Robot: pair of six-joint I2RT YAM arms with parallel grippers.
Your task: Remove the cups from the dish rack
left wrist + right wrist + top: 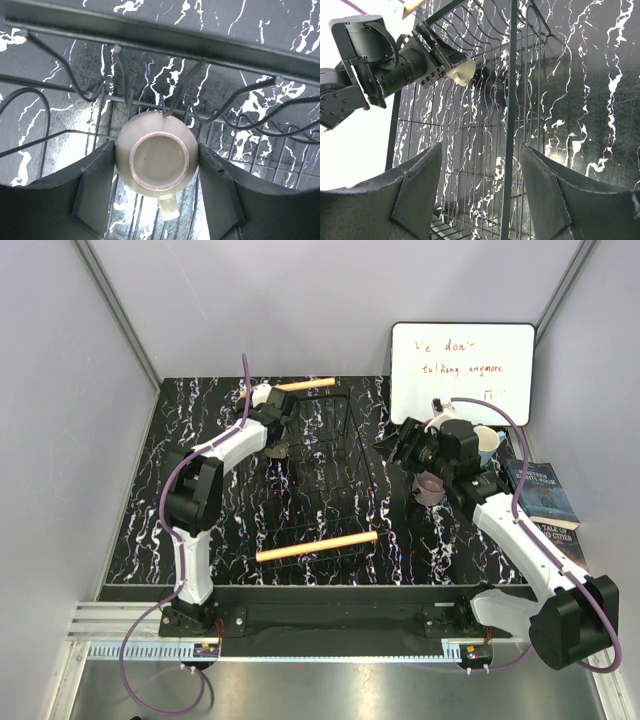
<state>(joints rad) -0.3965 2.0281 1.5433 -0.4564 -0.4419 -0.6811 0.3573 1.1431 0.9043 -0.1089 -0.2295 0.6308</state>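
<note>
Pinching the upturned mug (159, 161), left claw (156, 150) over dish rack (150, 45)

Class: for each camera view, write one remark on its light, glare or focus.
Top view: even light, whiteboard bright yet readable. Left wrist view: glare whitens the table under the rack; mug sharp. Right wrist view: left edge burns out white; right pincer dark and soft.

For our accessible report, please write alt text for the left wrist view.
An upside-down olive-grey mug, its handle pointing to the bottom edge, is gripped on both sides by the left gripper. Below it lies the black wire dish rack on a black table with white veins.
</note>
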